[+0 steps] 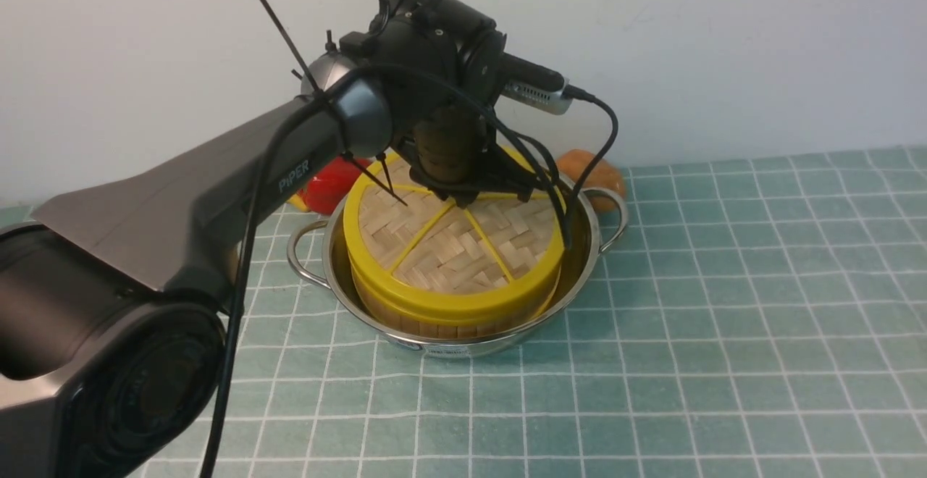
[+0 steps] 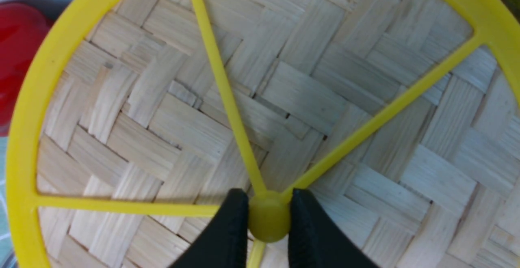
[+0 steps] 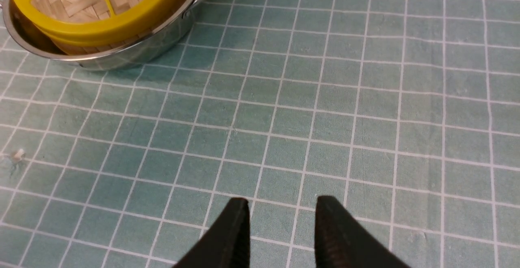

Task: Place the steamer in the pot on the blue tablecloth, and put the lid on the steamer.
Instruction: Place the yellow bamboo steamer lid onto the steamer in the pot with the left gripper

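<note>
- Front view shows the steamer (image 1: 449,327) standing inside the pot (image 1: 463,348), and the pot stands on the blue tablecloth (image 1: 724,319). I judge the first part of the task as done.
- The lid (image 1: 452,246) lies on top of the steamer. Its yellow rim sits just above the steamer's yellow rim, and it looks to me nearly level.
- My left gripper (image 2: 268,197) is closed on the hub (image 2: 268,219) of the lid, one finger on each side of it, where the yellow spokes meet.
- My right gripper (image 3: 280,211) hangs over bare cloth, well apart from the pot. Its jaws stand apart and hold nothing.
- So the step in hand is, I think, the end of placing the lid: it seems seated, but I have not let it go.
- I cannot tell whether the far rim, hidden behind my arm, is fully down.
- The next move calls for opening the left fingers gently and then rising straight up, so the lid is not dragged sideways or lifted again.
- A red object (image 1: 329,185) and an orange object (image 1: 594,170) lie behind the pot; I should retreat away from them.
</note>
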